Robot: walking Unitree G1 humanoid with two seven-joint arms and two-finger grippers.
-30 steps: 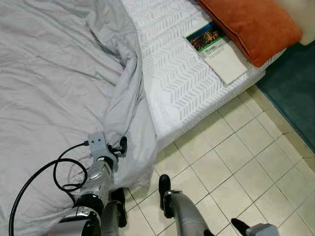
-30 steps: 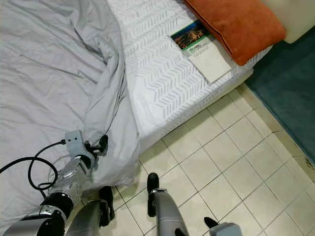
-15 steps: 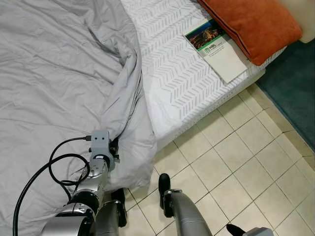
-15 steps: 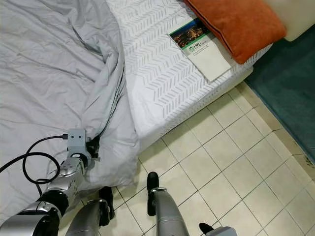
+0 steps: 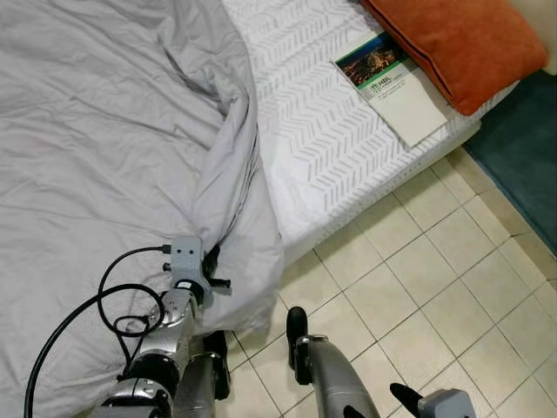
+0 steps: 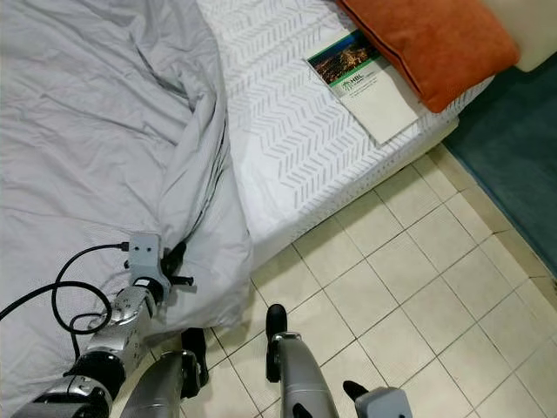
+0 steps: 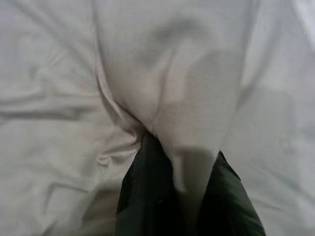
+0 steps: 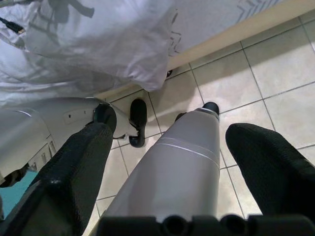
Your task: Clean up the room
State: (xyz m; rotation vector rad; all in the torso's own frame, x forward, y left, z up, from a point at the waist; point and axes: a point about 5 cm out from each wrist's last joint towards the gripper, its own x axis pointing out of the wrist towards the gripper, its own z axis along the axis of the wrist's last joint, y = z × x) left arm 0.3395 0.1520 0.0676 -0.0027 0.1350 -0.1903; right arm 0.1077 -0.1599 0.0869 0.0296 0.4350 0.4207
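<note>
A crumpled grey duvet (image 5: 104, 148) covers the left part of the bed and hangs over its edge above the tiled floor. My left gripper (image 5: 211, 266) is at that hanging edge. In the left wrist view its two black fingers (image 7: 147, 191) pinch a fold of the grey fabric. The white chevron-patterned mattress (image 5: 322, 131) lies bare to the right, with a book (image 5: 392, 87) and an orange pillow (image 5: 461, 43) on it. My right gripper (image 8: 172, 137) hangs low beside my leg, fingers wide apart with nothing in them.
Beige floor tiles (image 5: 418, 279) run along the bed's side. A teal rug (image 5: 522, 165) lies at the far right. My own legs and black feet (image 5: 296, 326) stand close to the duvet's hem. A black cable (image 5: 104, 296) loops off my left wrist.
My left wrist has rolled slightly while staying at the duvet's hanging edge. The head camera has shifted a little. The right arm stays low.
</note>
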